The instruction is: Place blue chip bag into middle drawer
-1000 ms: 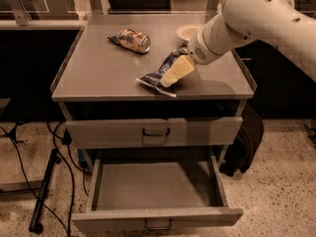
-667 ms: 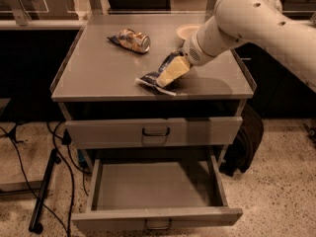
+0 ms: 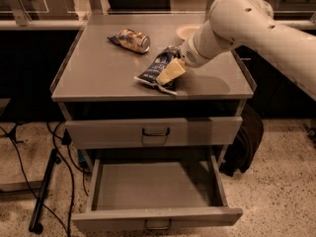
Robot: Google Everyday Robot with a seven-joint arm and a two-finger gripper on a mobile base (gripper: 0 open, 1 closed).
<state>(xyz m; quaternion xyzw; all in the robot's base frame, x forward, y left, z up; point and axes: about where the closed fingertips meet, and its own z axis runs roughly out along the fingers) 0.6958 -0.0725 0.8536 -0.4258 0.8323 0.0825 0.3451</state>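
Step 1, grasp: your gripper (image 3: 170, 72) on blue chip bag (image 3: 156, 67) near desk's (image 3: 98, 73) front edge, jaw state unclear; next, lift toward middle drawer (image 3: 153, 185).

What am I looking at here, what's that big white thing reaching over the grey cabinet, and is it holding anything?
The big white thing is a robot arm. Its yellowish tip is the gripper, the part that grasps. There is one picture, from a camera looking down at the front of a grey cabinet. On its top lie a blue chip bag, a gold-brown drink can and a white bowl. The gripper is down on the blue chip bag; whether it has gripped it I cannot tell. Below, the upper drawer is closed and the middle drawer is pulled open.
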